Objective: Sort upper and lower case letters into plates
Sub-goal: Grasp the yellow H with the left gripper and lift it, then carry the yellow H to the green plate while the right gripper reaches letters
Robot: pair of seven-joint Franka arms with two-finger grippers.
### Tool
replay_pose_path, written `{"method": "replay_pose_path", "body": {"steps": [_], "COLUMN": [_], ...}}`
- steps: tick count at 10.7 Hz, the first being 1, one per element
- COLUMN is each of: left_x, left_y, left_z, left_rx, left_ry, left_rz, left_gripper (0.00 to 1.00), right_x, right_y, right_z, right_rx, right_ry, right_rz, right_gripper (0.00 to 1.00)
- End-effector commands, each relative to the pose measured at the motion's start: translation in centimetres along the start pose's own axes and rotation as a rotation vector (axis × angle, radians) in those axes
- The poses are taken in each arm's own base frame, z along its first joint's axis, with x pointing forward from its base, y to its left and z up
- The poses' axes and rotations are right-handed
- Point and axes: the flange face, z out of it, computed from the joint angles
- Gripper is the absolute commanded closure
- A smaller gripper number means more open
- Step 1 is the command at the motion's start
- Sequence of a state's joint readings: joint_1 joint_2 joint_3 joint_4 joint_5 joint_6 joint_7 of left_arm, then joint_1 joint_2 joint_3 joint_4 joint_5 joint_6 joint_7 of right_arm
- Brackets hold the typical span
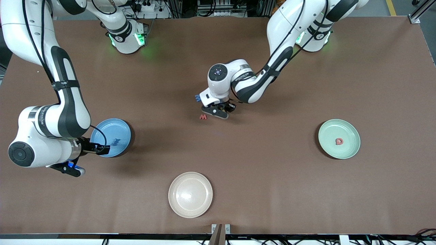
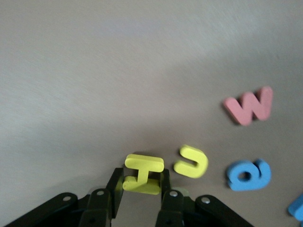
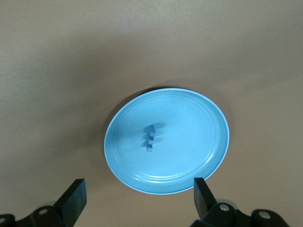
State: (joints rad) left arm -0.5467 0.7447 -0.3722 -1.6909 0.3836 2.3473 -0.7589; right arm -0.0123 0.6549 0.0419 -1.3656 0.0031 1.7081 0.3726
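My left gripper (image 1: 220, 110) is low over the middle of the table. In the left wrist view it (image 2: 140, 185) is shut on a yellow letter H (image 2: 143, 174), with a finger on each side of it. Beside the H lie a yellow curved letter (image 2: 191, 162), a blue letter (image 2: 248, 175) and a red W (image 2: 249, 106), which also shows in the front view (image 1: 203, 116). My right gripper (image 1: 102, 149) is open and empty at the edge of the light blue plate (image 1: 112, 127), which holds a blue letter (image 3: 151, 138). The mint green plate (image 1: 351, 132) holds a red letter (image 1: 339, 141).
A beige cream plate (image 1: 190, 194) stands near the table's front edge. Another blue letter (image 1: 197, 98) lies beside the left arm's wrist. A further blue piece (image 2: 298, 208) shows at the edge of the left wrist view.
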Motion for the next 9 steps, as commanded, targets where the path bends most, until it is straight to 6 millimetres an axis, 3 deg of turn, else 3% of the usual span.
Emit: {"method": "replay_pose_path", "body": {"steps": [1,4,7,9], "left_x": [1.9,5.4,8.1,8.7], "left_y": [-3.5,-10.9,-21.2,-28.7], "left_z": [-5.3,-10.7,-14.7,-16.3], "left_rx": [0.043,0.048,0.071,0.112], "left_ry": [0.046,0.105,0.142,0.122], "left_rz": [-0.051,-0.17,-0.257,-0.252], "left_gripper": [1.0,1.0,1.0,1.0], "right_x": [-1.1,-3.9,-7.4,-9.8], "right_y": [-1.7,-6.1,-12.4,-16.0], "right_z": [-1.0,-2.6,-2.4,-2.0], "right_rx": [0.042,0.063,0.076,0.061], "right_ry": [-0.006,0.002,-0.006,-0.006], "right_rz": [0.006,-0.065,-0.109,-0.161], "right_gripper": [0.0,0.0,0.0,0.0]}}
